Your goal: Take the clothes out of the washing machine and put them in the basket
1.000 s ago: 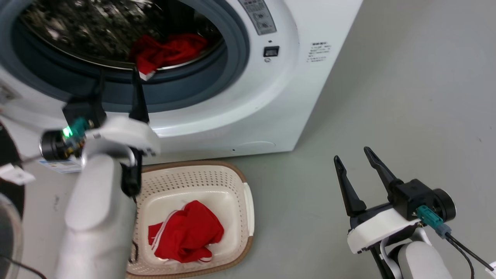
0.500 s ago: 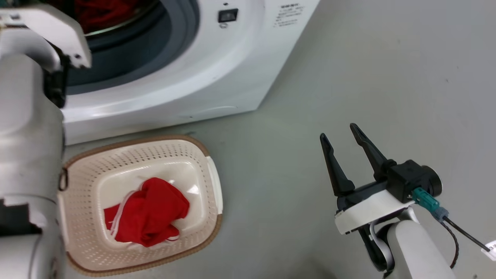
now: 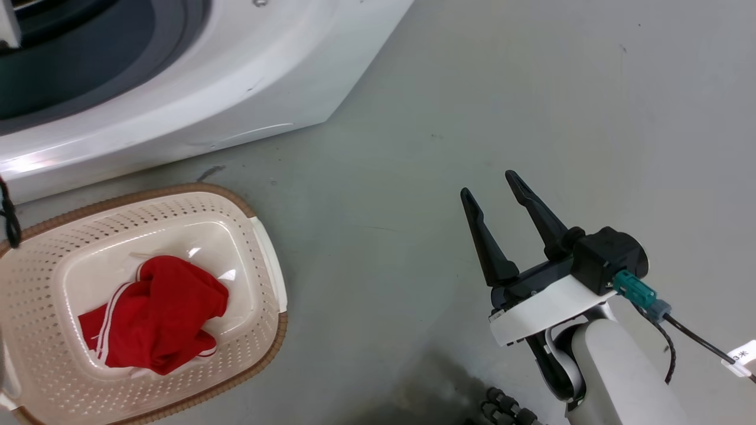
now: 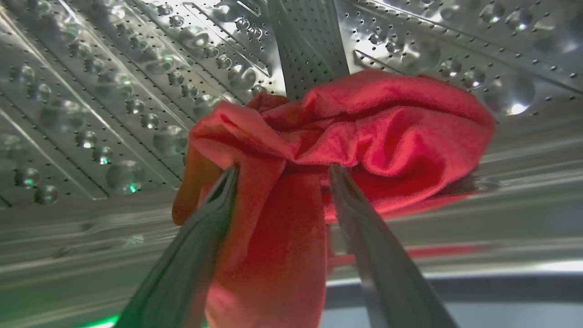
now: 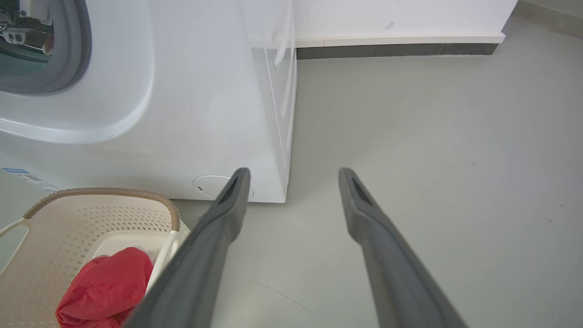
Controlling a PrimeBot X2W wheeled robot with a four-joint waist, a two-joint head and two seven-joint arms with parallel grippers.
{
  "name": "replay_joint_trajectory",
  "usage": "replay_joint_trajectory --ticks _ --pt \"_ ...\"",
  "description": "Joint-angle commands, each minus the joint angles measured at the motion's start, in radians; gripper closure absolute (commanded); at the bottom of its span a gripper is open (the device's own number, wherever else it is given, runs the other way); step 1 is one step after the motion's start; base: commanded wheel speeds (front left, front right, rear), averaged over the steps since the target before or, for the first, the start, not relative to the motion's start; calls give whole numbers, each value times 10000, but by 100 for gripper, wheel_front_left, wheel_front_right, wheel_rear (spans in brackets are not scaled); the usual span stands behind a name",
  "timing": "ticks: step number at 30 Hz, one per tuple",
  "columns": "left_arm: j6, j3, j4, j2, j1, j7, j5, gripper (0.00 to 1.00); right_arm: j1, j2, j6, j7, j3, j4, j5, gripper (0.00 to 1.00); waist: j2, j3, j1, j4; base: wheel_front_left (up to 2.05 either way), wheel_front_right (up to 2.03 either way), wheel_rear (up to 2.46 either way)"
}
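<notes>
Left gripper (image 4: pixel 283 168), now deep inside the washing machine (image 4: pixel 91 114), straddles a red garment (image 4: pixel 364 123), fingers wide, poised to close.

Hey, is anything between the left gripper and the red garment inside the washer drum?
Nothing visible does. The left gripper straddles the red garment inside the steel drum, one finger on each side of a bunched fold, jaws apart.
</notes>
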Motion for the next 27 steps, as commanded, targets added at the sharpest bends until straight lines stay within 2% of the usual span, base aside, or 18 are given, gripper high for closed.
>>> replay_joint_trajectory --ticks 1,7,11,12,13,14,18,21,27 --pt "-49 -90 37 83 -268 269 98 0 -101 15 -7 -24 46 -49 95 0 0 124 -1 -131 0 0 0" --pt "92 -406 529 229 -751 2273 265 0 -30 15 -7 -24 203 -124 209 0 0 275 -1 -309 0 0 0" --pt "281 -333 675 221 -657 2984 99 0 -7 15 -7 -23 333 -119 287 0 0 315 -1 -376 0 0 0" --pt "330 -334 656 228 -626 3044 74 20 -10 15 -7 -23 342 -114 294 0 0 322 -1 -383 0 0 0" --pt "370 -307 586 219 -587 3009 44 76 -17 15 -7 -23 347 -106 311 0 0 327 -1 -389 0 0 0" --pt "434 -301 527 196 -520 2988 8 100 -24 15 -7 -23 348 -95 315 0 0 326 -1 -391 0 0 0" --pt "676 -269 150 227 -329 2591 -70 100 -99 15 -7 -25 342 -57 297 0 0 270 -1 -372 0 0 0" --pt "868 -260 -368 253 -176 1790 -80 100 -116 15 -7 -24 291 -21 240 0 0 164 -1 -314 0 0 0" --pt "1257 -152 -1298 209 717 -603 -230 100 -6 14 -7 -24 133 107 106 0 0 -379 -1 -77 0 0 0"
